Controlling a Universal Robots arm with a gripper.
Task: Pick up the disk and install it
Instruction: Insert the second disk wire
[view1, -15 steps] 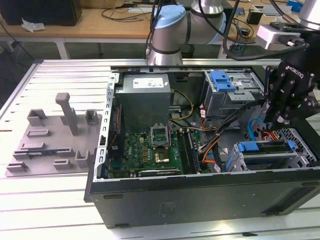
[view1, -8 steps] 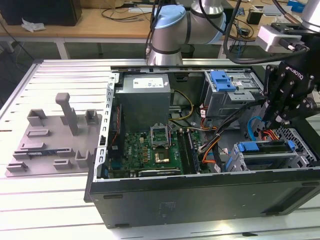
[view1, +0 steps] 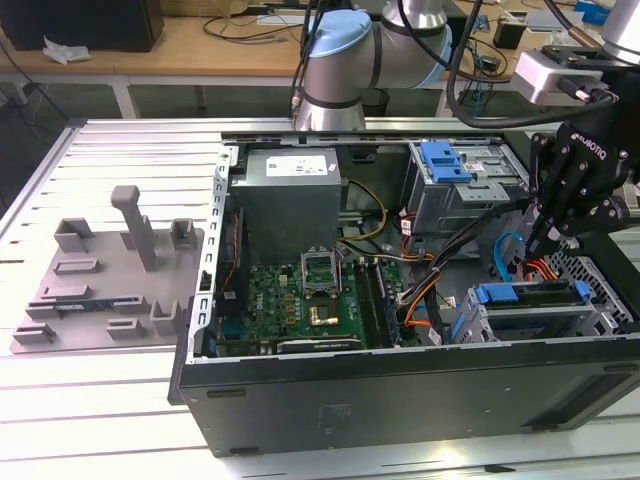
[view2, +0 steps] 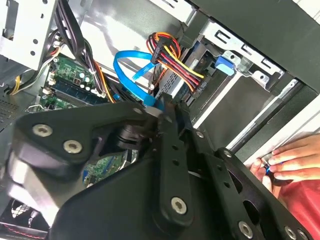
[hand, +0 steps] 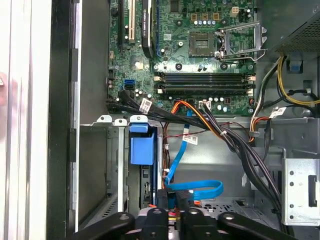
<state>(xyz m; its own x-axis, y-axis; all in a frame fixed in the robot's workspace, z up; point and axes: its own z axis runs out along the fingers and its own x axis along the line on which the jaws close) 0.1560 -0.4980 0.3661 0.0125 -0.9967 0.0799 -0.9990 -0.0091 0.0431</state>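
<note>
The disk (view1: 530, 294) lies in the drive cage at the front corner of the open computer case, on the exterior view's right; its blue bracket and silver edge show. The bracket's blue tab (hand: 141, 146) sticks out of the bay in the first wrist view, and shows as a blue tab (view2: 226, 64) in the second wrist view. My black gripper (view1: 548, 244) hangs just above and behind that cage, beside a blue flat cable (view2: 131, 75). Its fingers (view2: 175, 120) stand slightly apart, still closing.
The case (view1: 400, 390) holds a motherboard (view1: 310, 300), a power supply (view1: 288, 195), and cable bundles (hand: 235, 140) next to the cage. A grey fixture plate (view1: 110, 275) lies on the exterior view's left. A person's hand (view2: 287, 160) rests at the case's outer edge.
</note>
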